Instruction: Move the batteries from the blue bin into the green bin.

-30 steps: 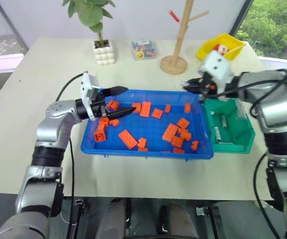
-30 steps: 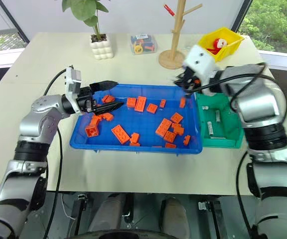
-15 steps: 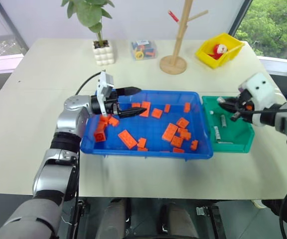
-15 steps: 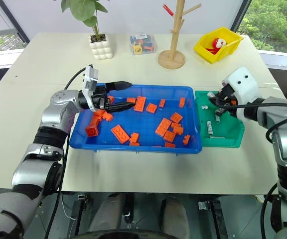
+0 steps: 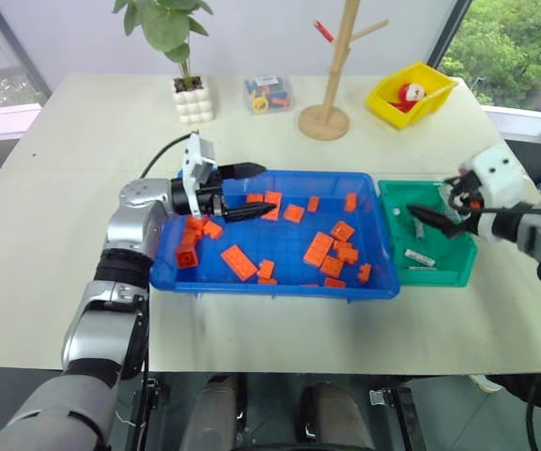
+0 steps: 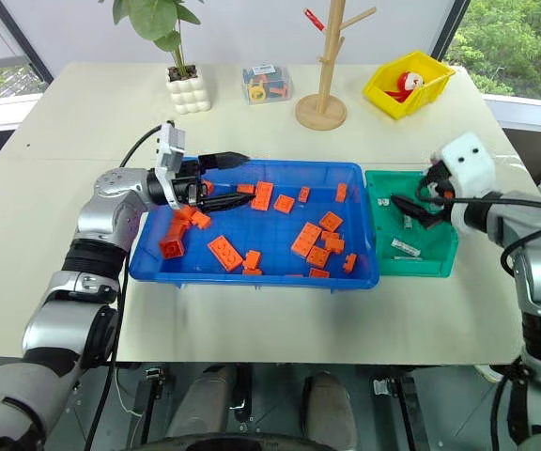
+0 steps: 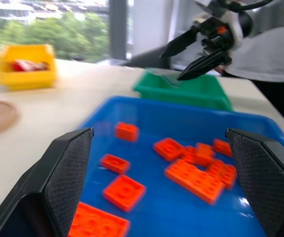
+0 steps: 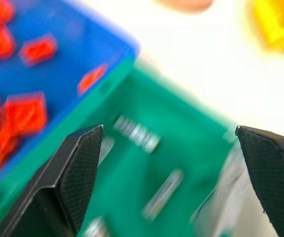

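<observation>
The blue bin sits mid-table, strewn with orange bricks. Against its right side stands the green bin, with silvery batteries lying on its floor; the right wrist view shows them too. My right gripper hangs open just above the green bin, nothing between its fingers. My left gripper is open and empty over the far left part of the blue bin, pointing right across the bricks. The left wrist view looks over the bricks towards the green bin and the right gripper.
Along the table's far side stand a yellow bin with a red-white toy, a wooden stand, a small clear box and a potted plant. Bare tabletop lies left of the blue bin and in front of both bins.
My right gripper swung from the blue bin's far right corner to above the green bin, shut until half a second ago, and now stands open. The left gripper has moved a little to the right.
</observation>
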You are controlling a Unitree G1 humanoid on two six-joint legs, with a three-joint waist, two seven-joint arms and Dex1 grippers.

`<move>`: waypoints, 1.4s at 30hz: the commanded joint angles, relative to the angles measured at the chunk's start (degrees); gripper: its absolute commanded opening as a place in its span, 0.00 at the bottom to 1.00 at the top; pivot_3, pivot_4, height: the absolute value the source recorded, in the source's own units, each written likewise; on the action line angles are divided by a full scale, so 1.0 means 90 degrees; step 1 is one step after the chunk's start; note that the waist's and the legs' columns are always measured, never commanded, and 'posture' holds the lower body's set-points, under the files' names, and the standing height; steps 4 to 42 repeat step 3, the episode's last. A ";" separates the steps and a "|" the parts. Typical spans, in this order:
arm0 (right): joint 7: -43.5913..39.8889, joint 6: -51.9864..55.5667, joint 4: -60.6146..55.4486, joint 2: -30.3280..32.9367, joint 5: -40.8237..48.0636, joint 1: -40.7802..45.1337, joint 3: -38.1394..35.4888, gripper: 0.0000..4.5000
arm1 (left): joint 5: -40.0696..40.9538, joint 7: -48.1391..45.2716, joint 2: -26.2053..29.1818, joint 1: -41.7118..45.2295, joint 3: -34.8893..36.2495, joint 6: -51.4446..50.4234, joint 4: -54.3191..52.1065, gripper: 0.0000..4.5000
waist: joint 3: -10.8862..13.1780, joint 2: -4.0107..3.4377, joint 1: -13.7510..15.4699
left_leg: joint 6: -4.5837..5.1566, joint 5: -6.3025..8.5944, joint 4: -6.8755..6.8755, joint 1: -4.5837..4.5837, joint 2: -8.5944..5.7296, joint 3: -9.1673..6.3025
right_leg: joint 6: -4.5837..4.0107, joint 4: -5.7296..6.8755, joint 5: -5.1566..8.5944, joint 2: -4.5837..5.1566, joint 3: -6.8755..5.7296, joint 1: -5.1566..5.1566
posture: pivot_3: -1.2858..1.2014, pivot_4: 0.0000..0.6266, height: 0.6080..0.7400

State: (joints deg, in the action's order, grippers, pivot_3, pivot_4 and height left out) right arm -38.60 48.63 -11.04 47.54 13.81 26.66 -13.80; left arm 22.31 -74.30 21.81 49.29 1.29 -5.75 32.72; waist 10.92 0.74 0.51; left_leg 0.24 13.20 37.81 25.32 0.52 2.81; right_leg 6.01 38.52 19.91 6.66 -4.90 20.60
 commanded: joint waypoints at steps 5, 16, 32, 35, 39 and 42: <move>0.0955 -0.0947 0.0926 -0.0555 -0.0024 0.0705 -0.0603 1.00 | 0.0391 0.0699 0.0391 0.0021 0.0780 -0.0116 -0.0764 1.00 | 0.0000 0.0000 0.0002 | 0.0000 0.0000 0.0002 0.0003 0.0000 0.0001 | 0.0000 0.0002 0.0000 0.0002 0.0000 0.0002 | 0.52 0.24 1.00; 0.0955 -0.0947 0.0926 -0.0555 -0.0024 0.0705 -0.0603 1.00 | 0.0391 0.0699 0.0391 0.0021 0.0780 -0.0116 -0.0764 1.00 | 0.0000 0.0000 0.0002 | 0.0000 0.0000 0.0002 0.0003 0.0000 0.0001 | 0.0000 0.0002 0.0000 0.0002 0.0000 0.0002 | 0.52 0.24 1.00; 0.0955 -0.0947 0.0926 -0.0555 -0.0024 0.0705 -0.0603 1.00 | 0.0391 0.0699 0.0391 0.0021 0.0780 -0.0116 -0.0764 1.00 | 0.0000 0.0000 0.0002 | 0.0000 0.0000 0.0002 0.0003 0.0000 0.0001 | 0.0000 0.0002 0.0000 0.0002 0.0000 0.0002 | 0.52 0.24 1.00; 0.0955 -0.0947 0.0926 -0.0555 -0.0024 0.0705 -0.0603 1.00 | 0.0391 0.0699 0.0391 0.0021 0.0780 -0.0116 -0.0764 1.00 | 0.0000 0.0000 0.0002 | 0.0000 0.0000 0.0002 0.0003 0.0000 0.0001 | 0.0000 0.0002 0.0000 0.0002 0.0000 0.0002 | 0.52 0.24 1.00; 0.0955 -0.0947 0.0926 -0.0555 -0.0024 0.0705 -0.0603 1.00 | 0.0391 0.0699 0.0391 0.0021 0.0780 -0.0116 -0.0764 1.00 | 0.0000 0.0000 0.0002 | 0.0000 0.0000 0.0002 0.0003 0.0000 0.0001 | 0.0000 0.0002 0.0000 0.0002 0.0000 0.0002 | 0.52 0.24 1.00; 0.0955 -0.0947 0.0926 -0.0555 -0.0024 0.0705 -0.0603 1.00 | 0.0391 0.0699 0.0391 0.0021 0.0780 -0.0116 -0.0764 1.00 | 0.0000 0.0000 0.0002 | 0.0000 0.0000 0.0002 0.0003 0.0000 0.0001 | 0.0000 0.0002 0.0000 0.0002 0.0000 0.0002 | 0.52 0.24 1.00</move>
